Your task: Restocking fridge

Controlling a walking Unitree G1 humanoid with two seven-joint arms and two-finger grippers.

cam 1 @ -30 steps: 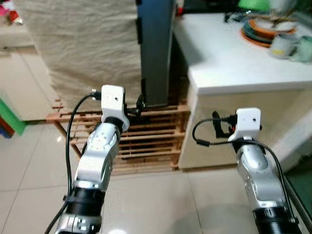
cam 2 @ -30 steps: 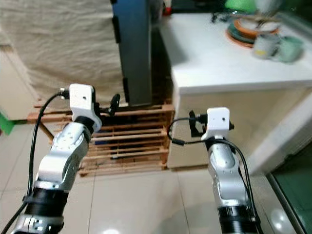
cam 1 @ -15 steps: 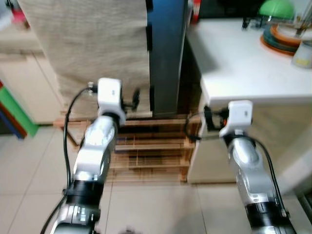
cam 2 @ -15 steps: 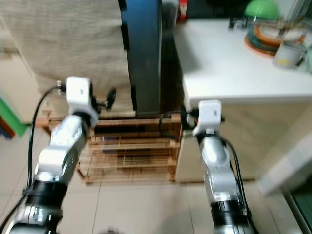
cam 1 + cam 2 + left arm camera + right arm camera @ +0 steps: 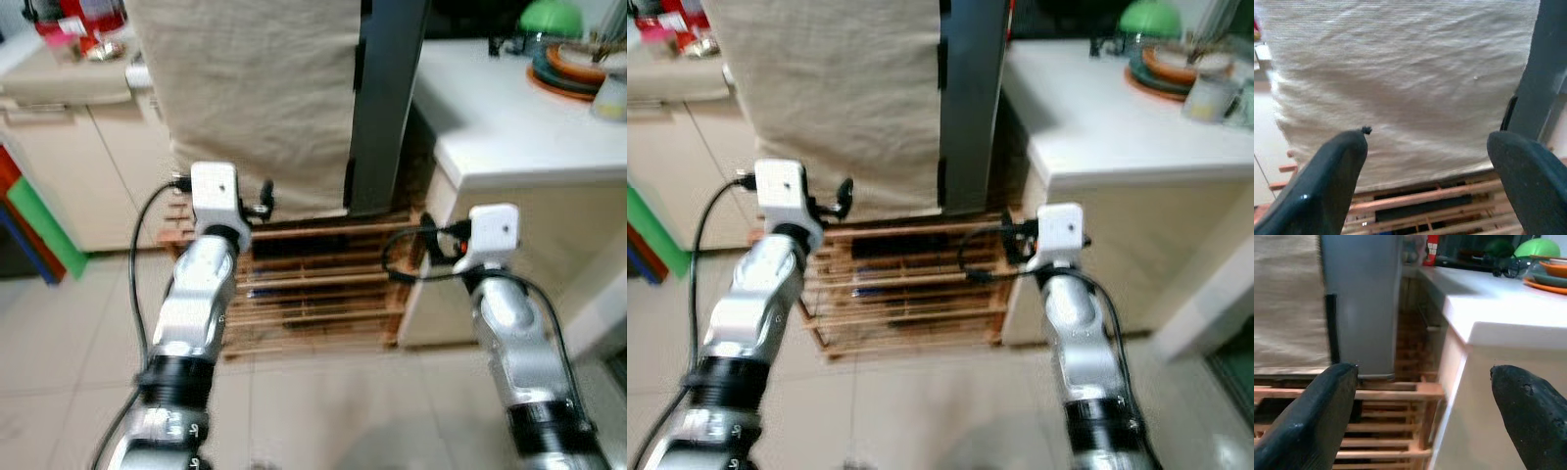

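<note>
Head views, upper centre of the frame: the fridge (image 5: pixel 387 98), a dark grey upright body, stands on a wooden pallet (image 5: pixel 313 284) on the tiled floor (image 5: pixel 59 343). A beige cloth (image 5: pixel 255 98) hangs over its front to the left of the grey edge. At the upper right, a white table (image 5: pixel 509 117) carries stacked plates (image 5: pixel 573 73) and a green bowl-shaped object (image 5: pixel 551 18). At the upper left stands a cream cabinet (image 5: pixel 69 166) with red items on top.

The left pincer (image 5: pixel 1425 171) is spread and empty, facing the cloth above the pallet. The right pincer (image 5: pixel 1430 406) is likewise spread and empty, facing the gap between fridge and table. Both arms are raised in the lower half of the frame.
</note>
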